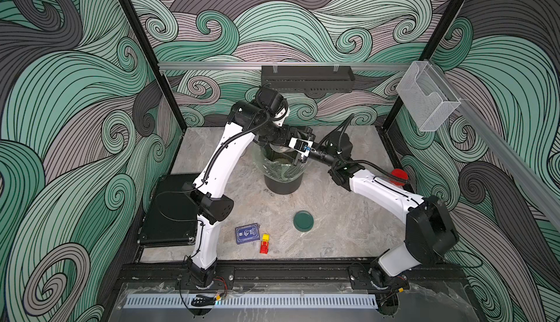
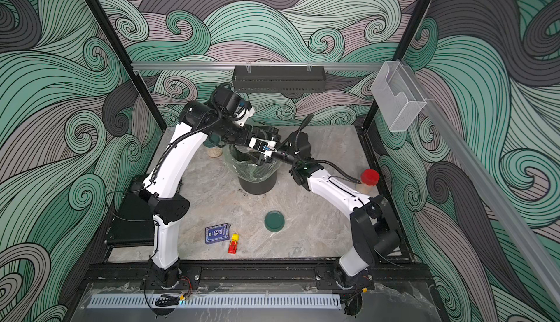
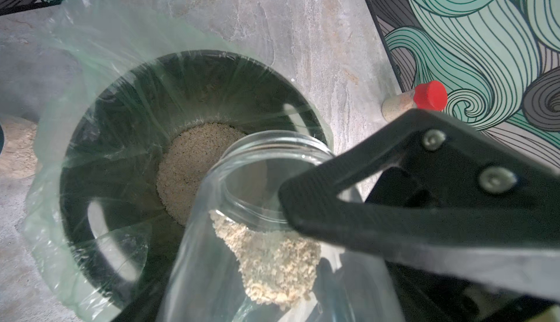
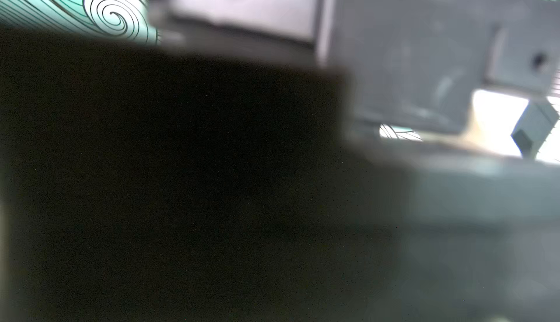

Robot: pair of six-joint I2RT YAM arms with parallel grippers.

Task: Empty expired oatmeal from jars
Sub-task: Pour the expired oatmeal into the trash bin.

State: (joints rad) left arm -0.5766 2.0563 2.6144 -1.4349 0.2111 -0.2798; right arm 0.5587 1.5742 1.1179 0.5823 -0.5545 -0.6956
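Oatmeal (image 3: 272, 260) — pale, dry, light flakes, being seen clumped just inside the mouth of the open jar (image 3: 212, 244) | jar — clear, rigid, smooth, being judged slippery, best gripped mid-body; being clamped across its body by the left gripper (image 3: 306, 241) and being tilted over the lined black bin (image 3: 100, 141) | right gripper (image 1: 298, 158) — by bin rim, width of opening cannot be told.

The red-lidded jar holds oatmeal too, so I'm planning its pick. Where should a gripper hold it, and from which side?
Probably take the red-lidded jar by its clear body, just under the red lid, jaws across the round wall. It stands upright at the table's right edge with the patterned wall close behind, so come in level from the table's centre side.
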